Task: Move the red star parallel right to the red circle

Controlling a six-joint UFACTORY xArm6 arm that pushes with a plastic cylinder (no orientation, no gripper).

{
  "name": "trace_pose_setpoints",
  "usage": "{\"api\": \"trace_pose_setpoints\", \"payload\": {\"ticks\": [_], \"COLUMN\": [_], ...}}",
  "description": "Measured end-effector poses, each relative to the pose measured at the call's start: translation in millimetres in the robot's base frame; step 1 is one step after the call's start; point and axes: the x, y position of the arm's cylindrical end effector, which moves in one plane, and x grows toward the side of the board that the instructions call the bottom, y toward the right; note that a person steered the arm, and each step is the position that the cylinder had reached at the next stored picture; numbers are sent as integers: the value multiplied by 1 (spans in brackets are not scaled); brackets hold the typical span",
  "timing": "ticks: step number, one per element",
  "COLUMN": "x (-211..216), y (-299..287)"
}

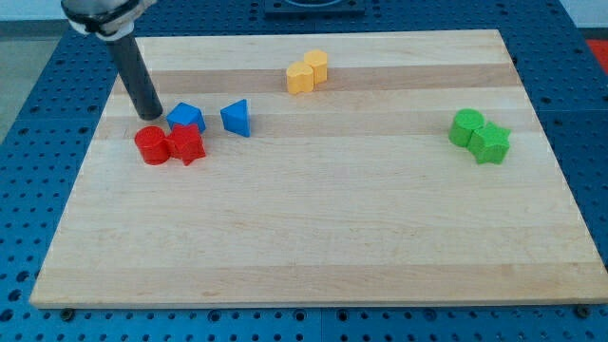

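Red is where the task sits: the red star lies near the board's left side, pressed against the red circle, which is at its nine o'clock. So the star is already directly to the circle's three o'clock, the two touching side by side.

My tip rests on the wooden board just at the circle's twelve o'clock, very close to its upper edge; whether it touches I cannot tell. From my tip the star lies at about four o'clock, near but apart. I carry no gripper, only this dark rod, so nothing is spread, closed or pinched.

One blue block, with a sloped, wedge-like top, sits just at the star's twelve o'clock, beside my tip at its three o'clock. A blue triangle stands at that block's three o'clock, a little apart.

Two yellow blocks touch each other towards the board's twelve o'clock edge. Two green blocks touch each other far over at three o'clock, well apart from everything else.
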Motion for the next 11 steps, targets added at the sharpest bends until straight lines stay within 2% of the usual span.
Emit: {"api": "trace_pose_setpoints", "payload": {"ticks": [2,3,4,5,7,8,10,11], "x": [80,87,66,17,18,43,149,171], "y": [4,4,-3,-14,22,46,103,112]}}
